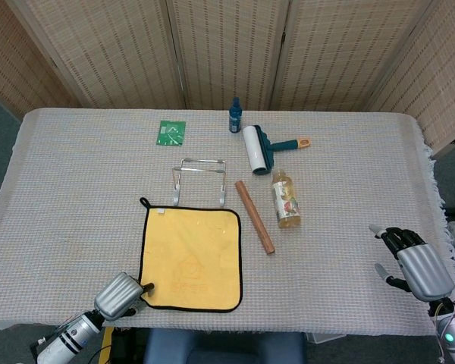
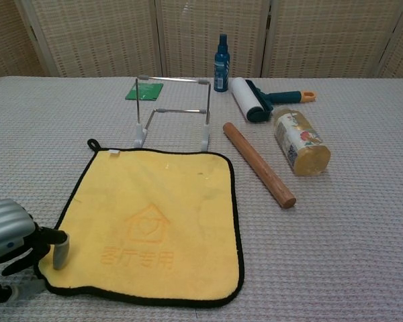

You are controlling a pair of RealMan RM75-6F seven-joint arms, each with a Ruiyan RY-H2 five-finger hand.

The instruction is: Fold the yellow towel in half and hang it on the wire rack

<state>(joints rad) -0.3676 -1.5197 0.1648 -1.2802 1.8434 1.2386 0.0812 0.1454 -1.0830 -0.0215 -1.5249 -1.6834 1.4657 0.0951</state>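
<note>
The yellow towel (image 1: 190,258) (image 2: 151,223) with black trim lies flat on the table, a hanging loop at its far left corner. Just behind it stands the wire rack (image 1: 199,179) (image 2: 172,111), upright and bare. My left hand (image 1: 120,295) (image 2: 15,239) is at the towel's near left corner, a fingertip (image 2: 60,251) resting on the towel's edge; it holds nothing that I can see. My right hand (image 1: 414,262) hovers over the table's right side with fingers apart, far from the towel and out of the chest view.
A wooden rolling pin (image 1: 255,216) lies right of the towel, a lying bottle (image 1: 286,199) beyond it. A lint roller (image 1: 258,149), a blue spray bottle (image 1: 235,115) and a green card (image 1: 171,132) sit further back.
</note>
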